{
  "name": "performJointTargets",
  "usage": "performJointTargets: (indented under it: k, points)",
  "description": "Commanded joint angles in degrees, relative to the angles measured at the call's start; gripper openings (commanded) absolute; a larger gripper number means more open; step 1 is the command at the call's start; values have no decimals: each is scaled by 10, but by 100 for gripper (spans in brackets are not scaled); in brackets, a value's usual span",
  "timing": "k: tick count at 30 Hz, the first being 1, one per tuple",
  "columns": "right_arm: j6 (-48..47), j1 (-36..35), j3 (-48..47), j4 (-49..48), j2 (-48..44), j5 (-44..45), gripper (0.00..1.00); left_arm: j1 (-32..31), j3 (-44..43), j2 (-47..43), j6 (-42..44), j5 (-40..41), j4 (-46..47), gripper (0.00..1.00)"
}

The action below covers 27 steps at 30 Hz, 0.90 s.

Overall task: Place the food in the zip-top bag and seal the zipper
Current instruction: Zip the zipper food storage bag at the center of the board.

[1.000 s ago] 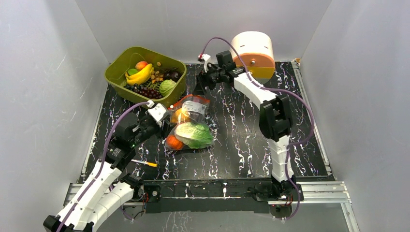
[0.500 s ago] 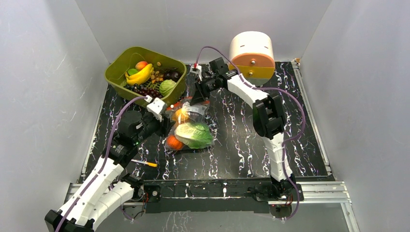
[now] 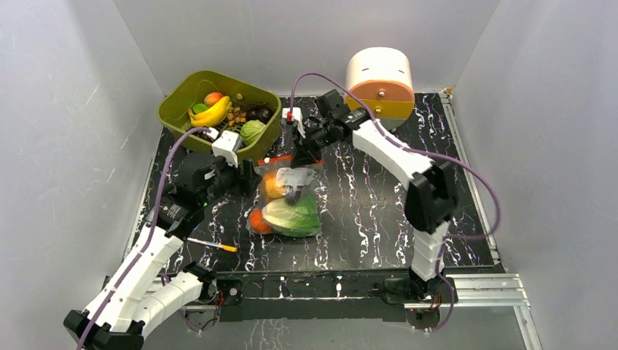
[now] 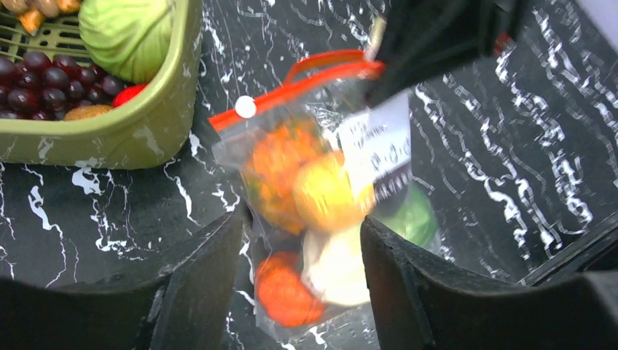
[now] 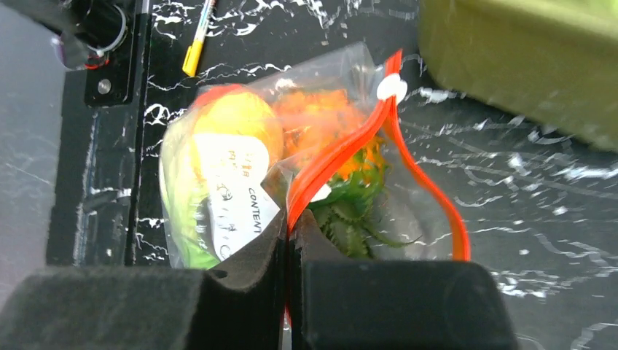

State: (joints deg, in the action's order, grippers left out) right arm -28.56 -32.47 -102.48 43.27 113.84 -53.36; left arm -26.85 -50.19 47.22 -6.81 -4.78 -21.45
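The clear, crinkly plastic zip-top bag (image 3: 290, 193) lies in the middle of the black marbled worktop (image 3: 364, 219), just near of the olive-green plastic basket (image 3: 186, 91). The leafy green toy lettuce (image 3: 293, 215), orange round pieces (image 4: 280, 157) and a yellow piece (image 4: 329, 193) are already inside. The right pincer (image 5: 286, 240) is fully closed on the zipper (image 5: 342, 149), the thin red-orange strip along the bag's mouth, pinching it toward its right end. Away from that pinch the two lips bow apart, so the mouth gapes. The left pincer (image 4: 300, 227) stands about half open, its fingers just to the left of the bag; whether they touch the film I cannot tell, and they appear to grip nothing. To seal well, the left pincer should probably steady the bag's body or the strip's left end. The right one would then run along the strip toward the white tab (image 5: 391, 87), squeezing both lips together. The pull should be level and gentle so the film does not bunch, and the green leafy edge (image 5: 350, 219) by the mouth should not get caught in the seam.
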Motion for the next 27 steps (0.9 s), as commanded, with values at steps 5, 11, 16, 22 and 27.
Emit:
performJointTargets:
  k: [5, 11, 16, 22, 27]
  points:
    - [-225, -62, 119, -2, -252, 146, 0, 0, -54, -7, -52, -42, -3, 59]
    - [-326, -106, 278, -58, -415, 203, 0, 0, -1, 3, 110, -233, 82, 58]
    - [-328, -152, 404, -70, -499, 209, 0, 0, 42, 10, 212, -324, 130, 63]
    - [-308, -180, 467, -60, -554, 184, 0, 0, 51, 44, 325, -380, 139, 64]
    - [-306, -183, 478, -55, -578, 180, 0, 0, 40, 70, 380, -470, 129, 64]
